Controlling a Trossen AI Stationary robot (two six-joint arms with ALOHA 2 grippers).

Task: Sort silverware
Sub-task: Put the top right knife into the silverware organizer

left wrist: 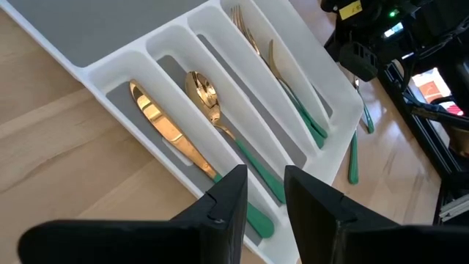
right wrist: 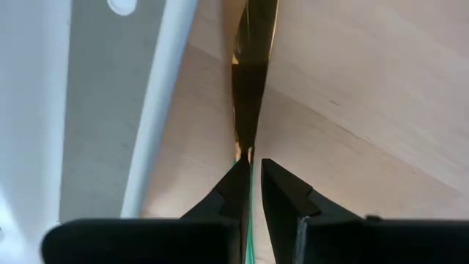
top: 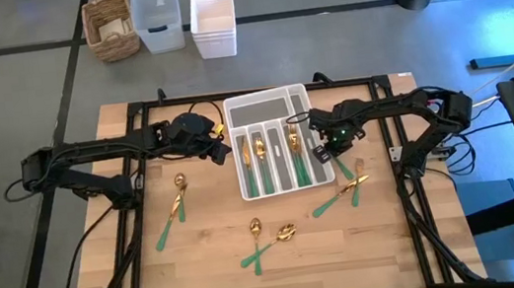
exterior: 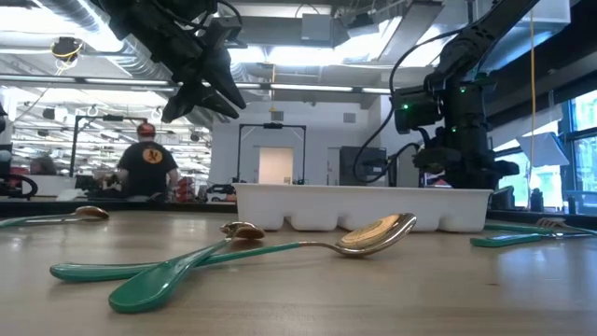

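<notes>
Gold-bladed, green-handled knife (right wrist: 249, 95) under right tool (right wrist: 251, 180) beside white slotted tray (top: 266, 98); left tool (left wrist: 264, 194) apart, empty; no legible writing.

Grey floor (top: 11, 87) around the wooden surface (top: 214, 269). Beyond its far edge: wicker basket (top: 112, 26), clear bin (top: 158, 18), white tub (top: 213, 24). Room behind: exposed ceiling ducts (exterior: 56, 28), doorway (exterior: 274, 164), seated person (exterior: 147, 168).
</notes>
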